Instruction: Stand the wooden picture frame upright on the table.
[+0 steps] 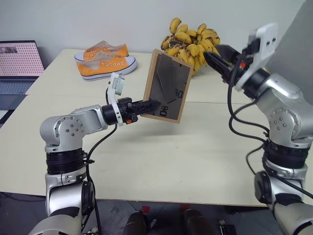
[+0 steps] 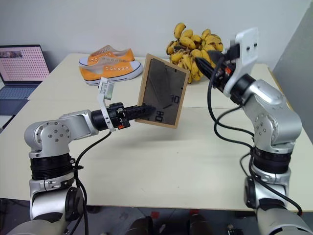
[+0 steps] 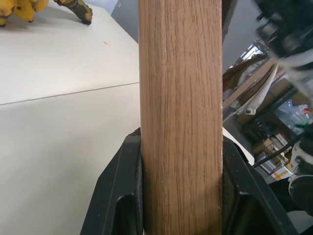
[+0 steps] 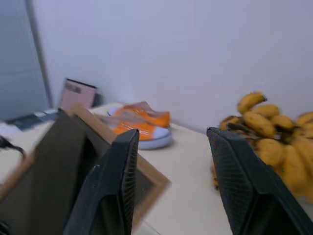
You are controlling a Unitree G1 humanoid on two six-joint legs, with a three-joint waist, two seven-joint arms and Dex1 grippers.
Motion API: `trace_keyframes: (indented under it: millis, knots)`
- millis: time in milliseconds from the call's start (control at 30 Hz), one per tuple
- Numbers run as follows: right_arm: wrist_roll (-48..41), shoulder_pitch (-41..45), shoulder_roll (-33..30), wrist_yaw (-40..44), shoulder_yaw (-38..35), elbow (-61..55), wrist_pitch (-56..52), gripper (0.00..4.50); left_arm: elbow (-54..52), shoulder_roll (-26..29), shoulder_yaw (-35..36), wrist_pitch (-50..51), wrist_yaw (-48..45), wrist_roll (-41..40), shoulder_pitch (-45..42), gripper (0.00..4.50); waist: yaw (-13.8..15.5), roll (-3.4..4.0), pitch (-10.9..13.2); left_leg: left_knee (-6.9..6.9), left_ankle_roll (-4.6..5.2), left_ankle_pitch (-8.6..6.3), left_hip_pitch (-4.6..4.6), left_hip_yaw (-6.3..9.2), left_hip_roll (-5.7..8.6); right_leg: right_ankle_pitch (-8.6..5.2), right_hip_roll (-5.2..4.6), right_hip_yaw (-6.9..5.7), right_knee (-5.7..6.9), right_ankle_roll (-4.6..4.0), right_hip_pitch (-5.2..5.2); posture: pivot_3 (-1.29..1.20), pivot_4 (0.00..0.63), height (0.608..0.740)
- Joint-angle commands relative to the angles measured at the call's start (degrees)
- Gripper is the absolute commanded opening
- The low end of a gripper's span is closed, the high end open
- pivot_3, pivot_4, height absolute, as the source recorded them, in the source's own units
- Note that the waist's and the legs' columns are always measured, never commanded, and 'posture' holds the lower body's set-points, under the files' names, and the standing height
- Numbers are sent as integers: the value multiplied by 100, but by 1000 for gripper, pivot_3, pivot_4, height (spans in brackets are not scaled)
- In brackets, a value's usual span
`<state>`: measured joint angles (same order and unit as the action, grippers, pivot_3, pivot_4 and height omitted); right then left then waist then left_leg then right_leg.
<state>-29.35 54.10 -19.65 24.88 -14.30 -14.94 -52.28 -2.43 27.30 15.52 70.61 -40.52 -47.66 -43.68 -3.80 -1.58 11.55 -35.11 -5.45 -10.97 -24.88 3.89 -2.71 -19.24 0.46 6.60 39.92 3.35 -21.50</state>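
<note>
A robot's left gripper point(image 1: 150, 105) clamps the wooden picture frame point(image 1: 167, 86) by its lower left edge and holds it in the air above the middle of the table point(image 1: 161, 161), its dark back turned toward the camera and the whole piece leaning to the right. The right gripper point(image 4: 171, 181), raised at the right in front of the bananas point(image 1: 191, 39), stands with its black fingers apart and nothing between them, clear of the frame.

The job looks about half done: the frame is off the tabletop and near upright, but it has not yet been set down on its own. The fold-out stand on the back already sticks out, so the frame can likely rest unaided once set down.

The frame's rim is pale, straight-grained wood with square edges; its backing is matte grey-brown board printed with large digits. The tabletop is smooth cream laminate crossed by a seam. At the far left sit orange canvas sneakers point(image 1: 105, 59) with white soles, beside a laptop point(image 1: 18, 66).
</note>
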Motion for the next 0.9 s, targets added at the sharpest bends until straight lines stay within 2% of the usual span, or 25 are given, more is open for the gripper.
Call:
trace_keyframes:
  millis: [33,467,700,900]
  knots:
    - [-617,361,321,-387,-316,-46,-427,2188,-423,-6,-1,-108,-5,-271,-150,1284,43,1,0,0,0,0,0,-1,1,0,-2,0,0,0,-2,0,150,740]
    - [-1170,-406,835,-753,124,-316,-841,2188,-543,47,-128,-119,50,-510,-347,1284,53,3,2,1,7,6,-1,2,-1,0,-1,-10,6,0,-6,0,150,740]
    - [-1403,-521,1273,-1193,306,-586,-1019,2188,-67,98,-445,-498,-209,-190,-506,1284,52,3,2,2,8,7,0,3,-2,0,1,-12,6,0,-7,0,150,740]
    - [-1548,-482,1352,-1412,288,-703,-1119,2188,580,148,-722,-955,-540,204,-682,1284,54,3,2,2,7,8,-1,4,-2,0,0,-14,7,0,-8,0,150,740]
